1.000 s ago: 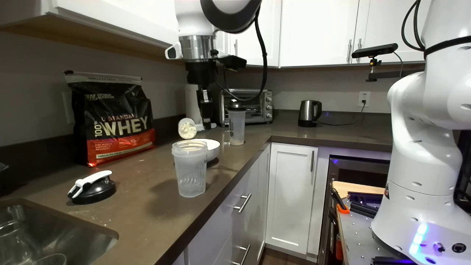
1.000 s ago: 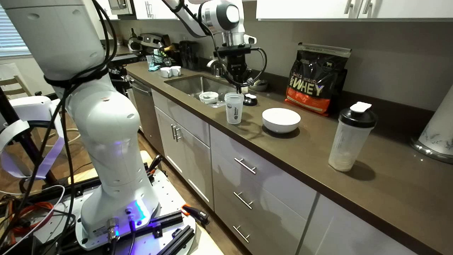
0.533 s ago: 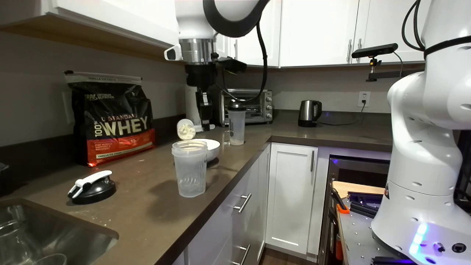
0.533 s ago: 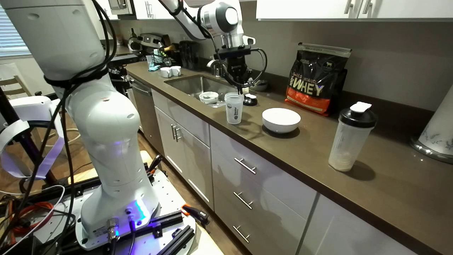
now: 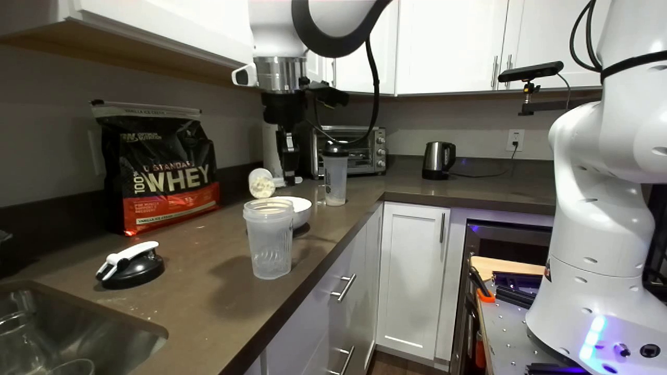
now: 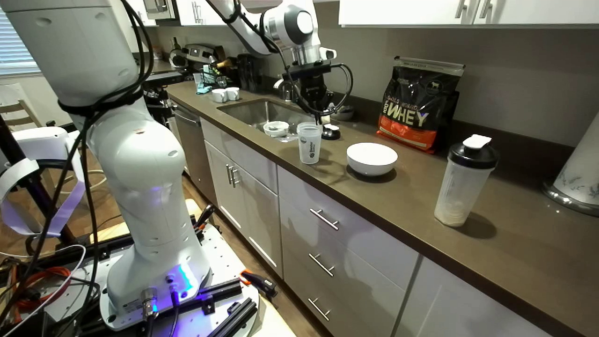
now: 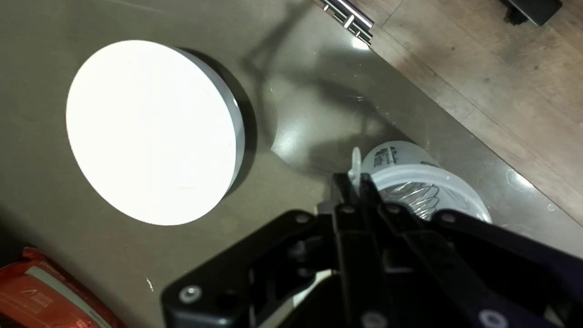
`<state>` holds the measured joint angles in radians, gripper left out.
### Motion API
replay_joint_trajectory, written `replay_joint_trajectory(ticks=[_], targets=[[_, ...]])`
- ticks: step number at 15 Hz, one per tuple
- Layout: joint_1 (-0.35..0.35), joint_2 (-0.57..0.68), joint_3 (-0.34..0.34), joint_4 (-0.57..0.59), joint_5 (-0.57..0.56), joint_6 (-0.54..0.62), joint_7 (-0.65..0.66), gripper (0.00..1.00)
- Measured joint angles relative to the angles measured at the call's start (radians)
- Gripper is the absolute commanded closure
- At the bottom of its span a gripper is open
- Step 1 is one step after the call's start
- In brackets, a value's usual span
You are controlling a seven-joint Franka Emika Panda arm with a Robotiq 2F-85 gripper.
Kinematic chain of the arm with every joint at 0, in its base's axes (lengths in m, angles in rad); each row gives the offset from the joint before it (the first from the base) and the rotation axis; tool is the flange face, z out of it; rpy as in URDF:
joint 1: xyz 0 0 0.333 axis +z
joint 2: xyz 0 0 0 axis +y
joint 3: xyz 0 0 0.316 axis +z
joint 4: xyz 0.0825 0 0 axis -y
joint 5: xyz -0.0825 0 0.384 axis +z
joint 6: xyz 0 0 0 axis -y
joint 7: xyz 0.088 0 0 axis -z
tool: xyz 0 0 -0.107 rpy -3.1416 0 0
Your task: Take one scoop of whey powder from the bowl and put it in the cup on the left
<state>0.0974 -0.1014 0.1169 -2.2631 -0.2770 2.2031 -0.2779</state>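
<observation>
Scoop [image 5: 258,174], end effector [image 5: 289,178] shifted slightly; cup [image 5: 269,245], bowl [image 6: 372,166] unmoved.

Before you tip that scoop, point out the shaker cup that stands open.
The clear cup beside the white bowl, toward the sink: its mouth is uncovered, while the shaker bottle past the bowl wears a black lid.

In an exterior view we see the shaker cup [image 5: 268,242] in smooth, frosted-looking plastic, and lumpy, matt powder [image 5: 262,188] in a smooth plastic scoop [image 5: 256,176]. We read the bowl [image 5: 303,213] as smooth and slightly glossy, the whey bag [image 5: 167,177] on the left as shiny film. The near-left sink [image 5: 104,329] and far kettle [image 5: 434,154] are metal; the countertop [image 5: 193,299] is smooth with a low sheen.
</observation>
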Motion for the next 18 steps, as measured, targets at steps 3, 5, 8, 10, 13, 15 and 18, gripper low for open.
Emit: replay_joint_trajectory(ticks=[3,5,8,10,13,15,18], targets=[[0.000,-0.006,0.002,-0.018,-0.012,0.012,0.012,0.99],[0.000,-0.010,0.002,-0.028,-0.013,0.014,0.013,0.99],[0.000,-0.015,0.002,-0.034,-0.014,0.017,0.014,0.99],[0.000,-0.021,0.002,-0.034,-0.014,0.020,0.014,0.99],[0.000,-0.036,0.002,-0.034,-0.014,0.024,0.014,0.99],[0.000,-0.047,0.003,-0.035,-0.014,0.025,0.014,0.99],[0.000,-0.067,0.005,-0.048,-0.030,0.045,0.022,0.99]])
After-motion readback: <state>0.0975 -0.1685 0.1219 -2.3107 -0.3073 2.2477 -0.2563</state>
